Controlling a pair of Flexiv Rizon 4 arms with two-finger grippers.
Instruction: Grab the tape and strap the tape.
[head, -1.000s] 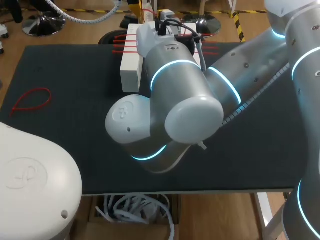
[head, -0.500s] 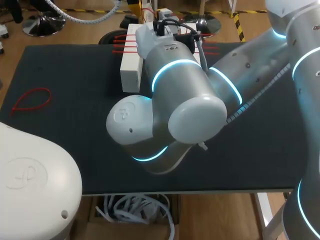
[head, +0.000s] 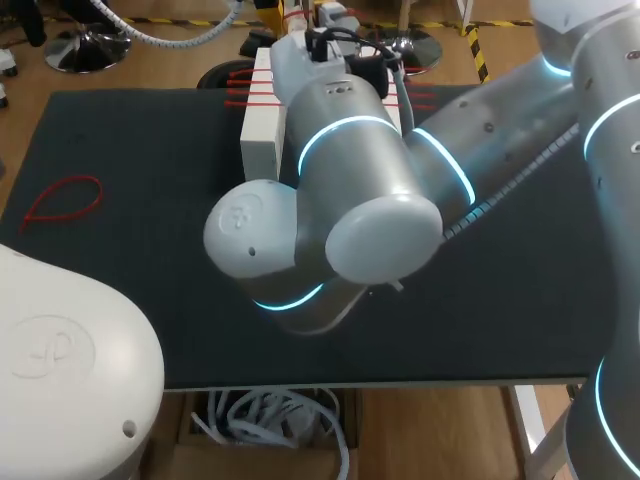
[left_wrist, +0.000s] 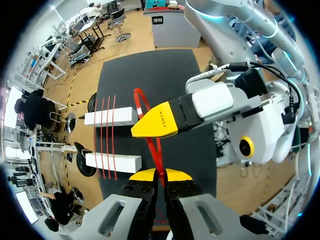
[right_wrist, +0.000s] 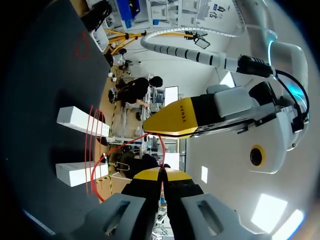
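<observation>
Fingertips of our left gripper (left_wrist: 161, 175) press together on the red tape (left_wrist: 154, 150). Our right gripper (right_wrist: 160, 176) likewise pinches it, likely so its ends can be threaded into a loop. White blocks (head: 262, 130) sit at the table's (head: 120, 280) twelve o'clock.

The head camera sits high behind the robot, looking down on the dark tabletop (head: 120, 140). The right arm (head: 360, 200), close under the lens, half hides the white blocks (head: 262, 140). The left wrist camera looks along the left end effector (left_wrist: 160, 174) down onto those blocks from above. The right wrist camera, behind the right end effector (right_wrist: 160, 174), faces level past them. Both wrist views share the blocks, the pinched red tie (left_wrist: 154, 150) and the opposite end effector.
</observation>
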